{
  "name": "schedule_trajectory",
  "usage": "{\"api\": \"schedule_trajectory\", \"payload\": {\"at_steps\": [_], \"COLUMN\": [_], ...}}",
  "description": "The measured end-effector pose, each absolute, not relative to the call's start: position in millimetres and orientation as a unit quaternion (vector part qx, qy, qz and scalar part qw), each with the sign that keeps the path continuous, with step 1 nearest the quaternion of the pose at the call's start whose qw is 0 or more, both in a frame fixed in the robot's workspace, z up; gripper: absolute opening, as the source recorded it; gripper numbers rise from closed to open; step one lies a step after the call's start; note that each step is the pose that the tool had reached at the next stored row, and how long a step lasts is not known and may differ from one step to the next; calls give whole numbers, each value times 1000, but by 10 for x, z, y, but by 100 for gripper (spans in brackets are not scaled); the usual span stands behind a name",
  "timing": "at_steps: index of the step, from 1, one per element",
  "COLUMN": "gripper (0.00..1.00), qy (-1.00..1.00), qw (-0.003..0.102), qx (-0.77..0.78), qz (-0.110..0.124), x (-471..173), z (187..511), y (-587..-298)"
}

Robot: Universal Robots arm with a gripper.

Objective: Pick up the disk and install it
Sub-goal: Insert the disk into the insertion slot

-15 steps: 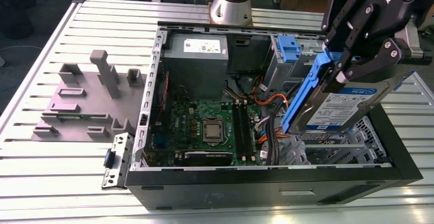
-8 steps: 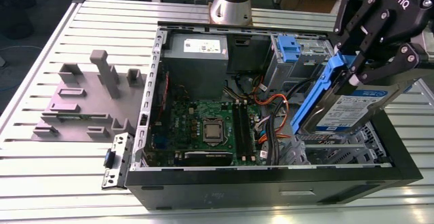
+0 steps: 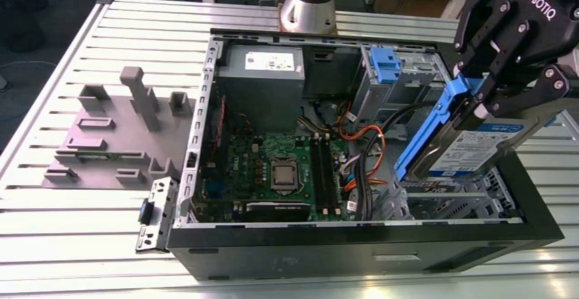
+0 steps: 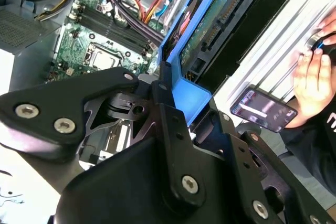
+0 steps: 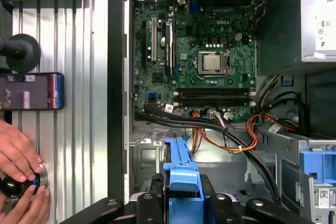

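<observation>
Tool (image 3: 478, 102): black, two-fingered, sitting closest to the lens in the exterior view; its fingers are closing tight on the blue rail of the disk and holding it in the air, tilted, over the case's corner on the exterior view's right.
Disk (image 3: 475, 151): one silver-grey flat drive wearing a white-and-blue label, framed by blue plastic rails; in the second wrist view its green circuit-board underside (image 4: 218, 22) is showing, and in the first wrist view its blue rail end (image 5: 181, 177) is sitting between the black fingers.
Case (image 3: 362, 245): one black computer tower lying on its side with the side panel off, resting on the ribbed metal tabletop (image 3: 81, 231).
Inside the case: one green motherboard (image 3: 281, 170) with a bare processor in the middle; one grey power supply box (image 3: 262, 75) with a white sticker; bundles of black, orange and red cables (image 3: 362, 150) running between the board and the drive cage.
Drive cage: one blue plastic bracket (image 3: 384, 65) sitting in the metal bay near the disk.
Beside the case: one grey fixture (image 3: 118, 136) with upright posts, lying on the tabletop at the exterior view's left.
Person: hands (image 5: 21, 182) are gripping a black knob at the tabletop edge, with one phone (image 5: 31, 91) lying just beside them.
</observation>
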State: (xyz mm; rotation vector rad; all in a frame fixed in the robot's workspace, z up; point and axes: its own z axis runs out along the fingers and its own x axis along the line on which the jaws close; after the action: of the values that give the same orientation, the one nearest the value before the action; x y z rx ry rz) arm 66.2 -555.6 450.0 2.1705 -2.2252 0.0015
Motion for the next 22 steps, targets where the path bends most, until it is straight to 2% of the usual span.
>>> {"api": "schedule_trajectory", "payload": {"at_steps": [22], "gripper": [36], "qy": [-713], "qw": [17], "qx": [700], "qz": [1], "x": [783], "z": [4394], "y": [-5557]}}
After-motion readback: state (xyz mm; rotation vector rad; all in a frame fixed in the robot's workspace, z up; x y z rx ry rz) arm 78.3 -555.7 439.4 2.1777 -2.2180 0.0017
